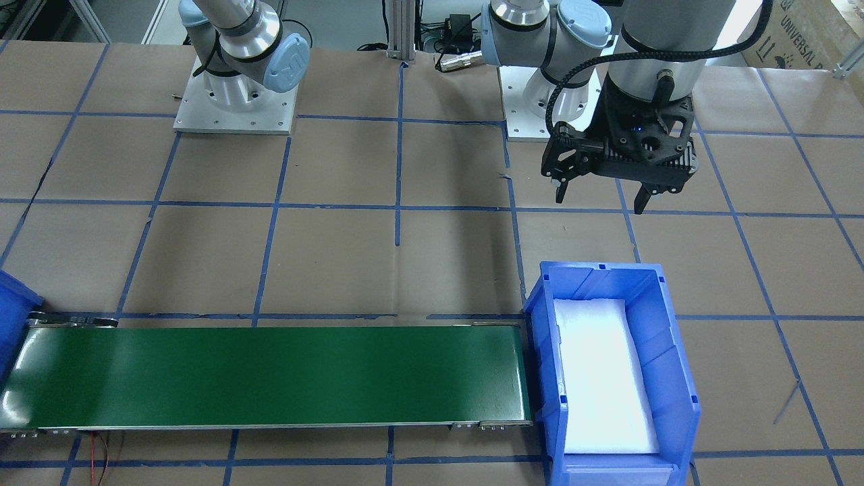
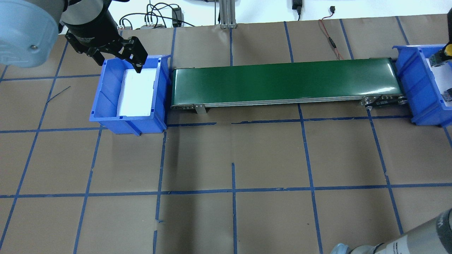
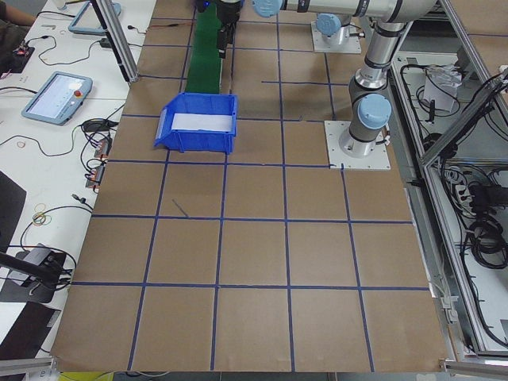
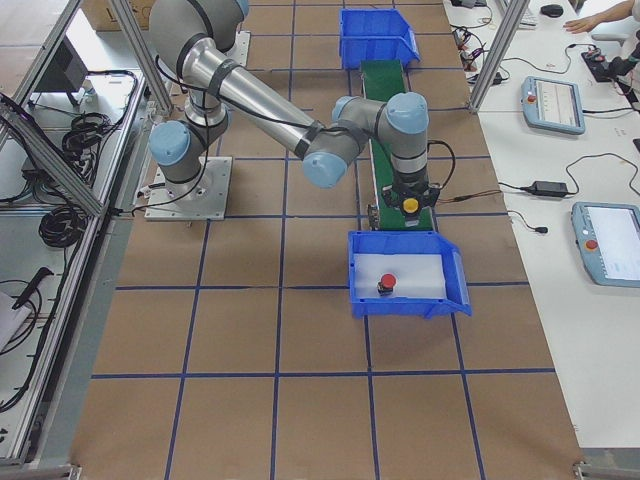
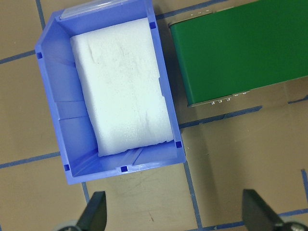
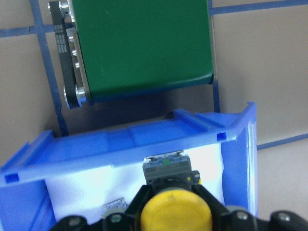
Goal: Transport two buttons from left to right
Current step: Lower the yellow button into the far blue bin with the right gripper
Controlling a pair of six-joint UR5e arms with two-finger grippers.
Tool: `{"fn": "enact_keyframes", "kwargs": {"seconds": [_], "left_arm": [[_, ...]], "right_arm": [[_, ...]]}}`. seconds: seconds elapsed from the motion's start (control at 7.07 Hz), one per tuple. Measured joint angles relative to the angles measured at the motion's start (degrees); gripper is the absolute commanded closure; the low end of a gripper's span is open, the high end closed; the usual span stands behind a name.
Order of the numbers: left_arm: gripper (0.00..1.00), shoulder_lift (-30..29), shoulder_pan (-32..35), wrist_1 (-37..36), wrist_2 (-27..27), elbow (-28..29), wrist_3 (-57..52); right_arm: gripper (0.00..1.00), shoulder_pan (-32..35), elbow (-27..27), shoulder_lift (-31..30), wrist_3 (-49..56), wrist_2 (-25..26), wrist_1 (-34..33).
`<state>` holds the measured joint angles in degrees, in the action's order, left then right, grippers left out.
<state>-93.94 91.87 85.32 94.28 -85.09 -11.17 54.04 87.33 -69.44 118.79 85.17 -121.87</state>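
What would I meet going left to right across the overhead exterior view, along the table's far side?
Blue bin with white foam → green conveyor belt → second blue bin, yellow button held over it.

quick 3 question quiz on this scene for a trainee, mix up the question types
1. True or false: the left gripper is open and empty.
2. Where is the yellow button? A) on the conveyor B) in the right gripper C) on the table
3. Fill in: the red button lies in the bin at the robot's ____ end of the belt.
Key: 1 true; 2 B; 3 right.
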Motion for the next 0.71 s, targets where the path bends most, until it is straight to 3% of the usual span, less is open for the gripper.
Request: {"fn": "enact_keyframes", "kwargs": {"seconds": [0.28,0.71], "left_arm": [[0.0,0.84,0.26,0.36,0.03,0.1,0.0],[0.0,3.05,0.85,3.61,-0.02,-0.94,0.0]], "right_arm": [[0.88,-3.67,1.63,0.84,6.99,-2.0,-0.09],[0.87,-5.01,2.8,4.65,9.1,-0.99,-0.82]]}}
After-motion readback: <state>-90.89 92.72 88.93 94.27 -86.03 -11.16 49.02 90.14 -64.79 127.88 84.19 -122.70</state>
